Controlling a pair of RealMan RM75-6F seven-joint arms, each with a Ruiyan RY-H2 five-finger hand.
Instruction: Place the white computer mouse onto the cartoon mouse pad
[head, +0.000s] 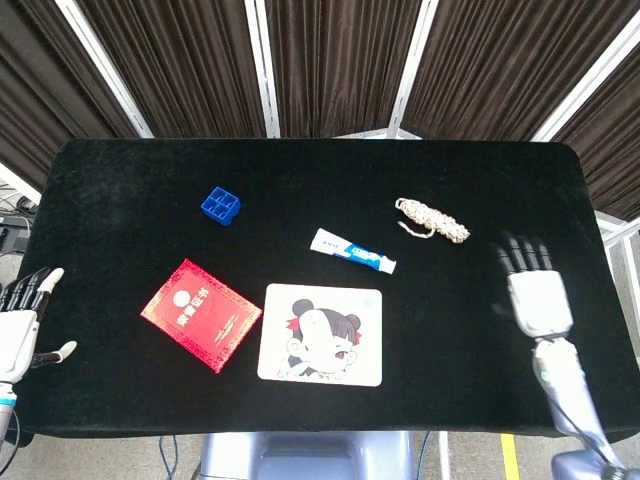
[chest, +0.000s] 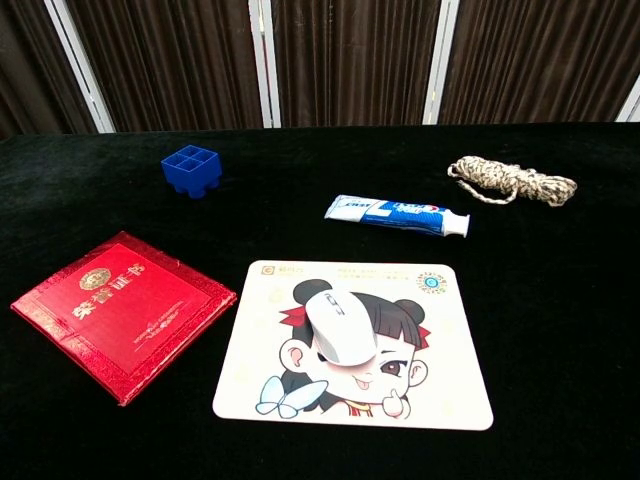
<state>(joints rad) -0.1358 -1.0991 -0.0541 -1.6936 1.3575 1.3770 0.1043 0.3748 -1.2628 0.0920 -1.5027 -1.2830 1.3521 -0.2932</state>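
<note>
Fingers (head: 524, 252) of the right hand (head: 536, 294) are spread and hold nothing; the hand hovers over bare bench (head: 120, 190) near the 4 o'clock edge in the head view, slightly blurred, and does not show in the chest view. Left hand (head: 22, 325) hangs off the 8 o'clock corner, fingers apart, empty.

White computer mouse (chest: 339, 326) lies on the cartoon mouse pad (chest: 420, 385), resting over the printed face, a little toward 10 o'clock of the pad's centre, wholly inside its border. Nothing touches it.

Other items: red booklet (chest: 118, 308) just beside the pad at 9 o'clock, toothpaste tube (chest: 398, 214) near the pad at 12 o'clock, rope bundle (chest: 512, 182) toward 2 o'clock, blue block (chest: 191, 169) toward 10 o'clock.

Judgement: the placement looks done; the step in hand reads as release and retreat. Next move calls for little, only parking the right arm clear of the pad without sweeping the rope or tube. No regrasp seems needed, as the mouse sits flat and well away from the pad edges.
</note>
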